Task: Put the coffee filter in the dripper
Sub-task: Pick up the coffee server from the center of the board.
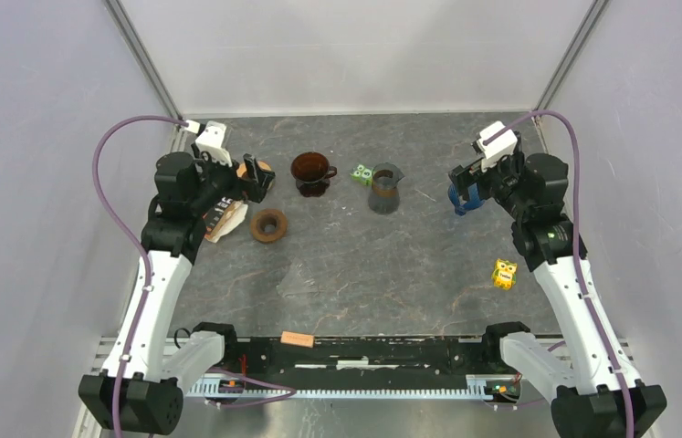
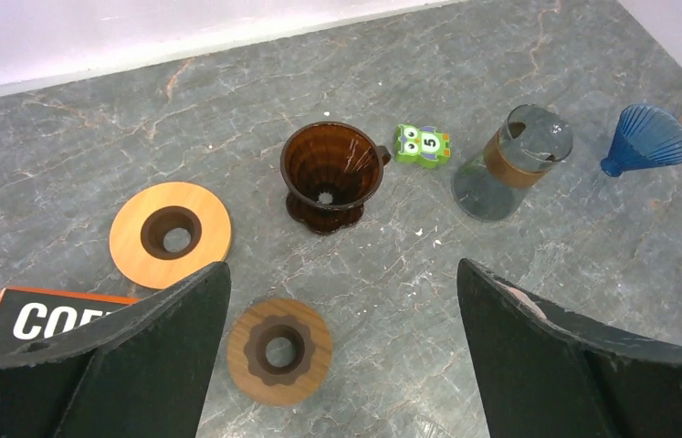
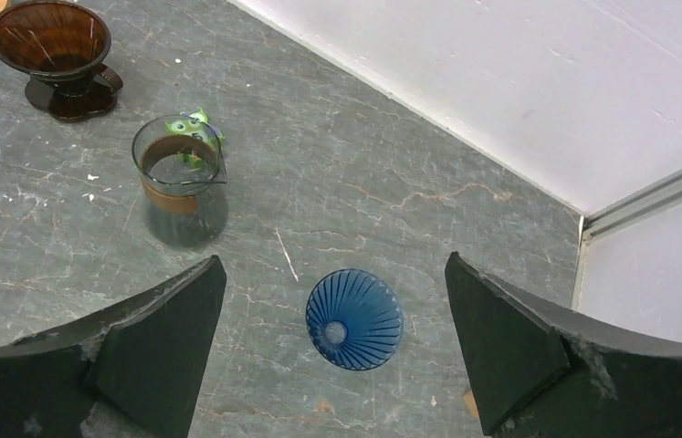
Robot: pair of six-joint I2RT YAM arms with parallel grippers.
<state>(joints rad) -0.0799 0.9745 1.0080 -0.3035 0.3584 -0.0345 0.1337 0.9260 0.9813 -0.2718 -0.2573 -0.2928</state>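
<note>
The brown translucent dripper [image 1: 312, 172] stands upright at the back middle of the table and also shows in the left wrist view [image 2: 330, 173]. A blue ribbed cone [image 3: 353, 318] lies on the table directly below my right gripper [image 3: 334, 265], which is open and empty above it. In the top view the cone [image 1: 458, 204] is partly hidden by that gripper [image 1: 462, 193]. My left gripper [image 2: 341, 274] is open and empty, hovering left of the dripper [image 1: 259, 182]. A black and orange coffee box [image 2: 40, 315] with white paper [image 1: 225, 221] lies under the left arm.
A glass carafe [image 1: 384, 188] with a brown band stands right of the dripper, a green owl block [image 1: 361, 173] between them. A dark wooden ring [image 1: 268, 225] and a light wooden ring [image 2: 170, 234] lie near the left gripper. A yellow block [image 1: 504, 274] sits at the right.
</note>
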